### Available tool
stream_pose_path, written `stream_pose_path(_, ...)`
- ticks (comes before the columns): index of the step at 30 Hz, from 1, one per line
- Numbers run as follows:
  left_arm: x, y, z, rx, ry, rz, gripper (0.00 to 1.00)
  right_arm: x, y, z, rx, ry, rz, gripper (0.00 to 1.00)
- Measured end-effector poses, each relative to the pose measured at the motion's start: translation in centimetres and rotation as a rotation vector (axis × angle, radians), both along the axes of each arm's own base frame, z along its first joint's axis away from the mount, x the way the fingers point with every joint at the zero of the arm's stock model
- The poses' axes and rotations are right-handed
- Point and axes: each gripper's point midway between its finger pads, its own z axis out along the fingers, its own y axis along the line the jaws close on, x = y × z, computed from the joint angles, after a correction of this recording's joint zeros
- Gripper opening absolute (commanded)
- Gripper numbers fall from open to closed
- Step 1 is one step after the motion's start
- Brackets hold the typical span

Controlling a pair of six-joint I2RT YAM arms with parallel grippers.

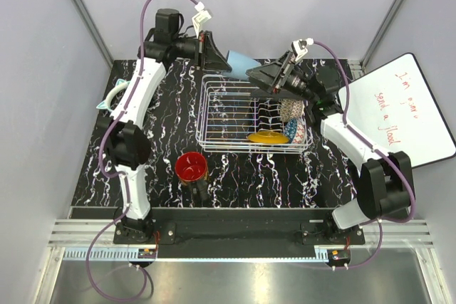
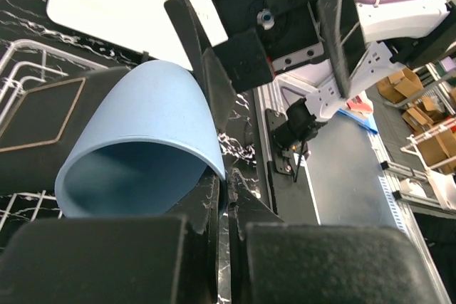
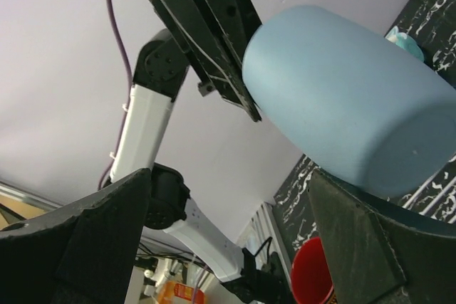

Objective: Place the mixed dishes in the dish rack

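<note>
Loading partly done; three of five dishes are in the rack, by the look of the overhead view.

- Rack (image 1: 206, 115): white wire basket at mid-desk, prong row down its middle.
- Yellow plate (image 1: 267, 137): in the rack, at its near right side.
- Bowl (image 1: 288, 110): gold lattice, in the rack's right end, just beyond the yellow plate.
- White plate (image 1: 299, 132): flowered, apparently on edge in the near right corner, beside the yellow plate. Exact seating is hard to tell.
- Cup (image 1: 240, 63): light blue, in the air over the rack's far edge, tipped on its side. Not yet loaded.
- Mug (image 1: 191, 166): dark with a red inside, upright on the desk (image 1: 164, 133), near the rack's near left corner. Not yet loaded.
- Left end effector (image 1: 217, 58): jaws together, clamped on the cup's wall at the rim.
- Right end effector (image 1: 267, 80): jaws wide apart, gripping nothing, close up against the cup's closed end. Its wrist view shows the cup by one finger.

Judgement: this looks like a hand-over of the cup or its placing in the rack. The cup and the mug are left.
</note>
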Motion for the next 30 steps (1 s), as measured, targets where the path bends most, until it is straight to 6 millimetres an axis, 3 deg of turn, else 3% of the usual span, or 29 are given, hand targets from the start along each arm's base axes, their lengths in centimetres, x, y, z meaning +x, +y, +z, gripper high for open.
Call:
stream_pose_path(10, -1.2, -0.3, 4.0, -0.053, -0.064, -0.024, 0.00, -0.1, 0.2, -1.8, -0.072, 0.020, 0.017, 1.00)
stream_pose_path(14, -2.5, -0.5, 4.4, -0.092, -0.038, -0.032, 0.00, 0.4, 0.4, -1.9, -0.059, 0.004, 0.019, 1.00)
stream_pose_path(18, -1.3, -1.0, 6.4, -0.153, 0.056, -0.044, 0.00, 0.9, 0.6, -2.1, -0.040, 0.002, 0.023, 1.00)
stream_pose_path(22, -1.2, -0.6, 4.7, -0.157, 0.216, -0.041, 0.00, 1.1, 0.7, -1.4, -0.026, -0.009, 0.026, 1.00)
stream_pose_path(30, -2.3, -0.2, 5.5, -0.168, 0.288, -0.055, 0.00, 1.3, 0.7, 1.1, -0.020, -0.085, 0.015, 1.00)
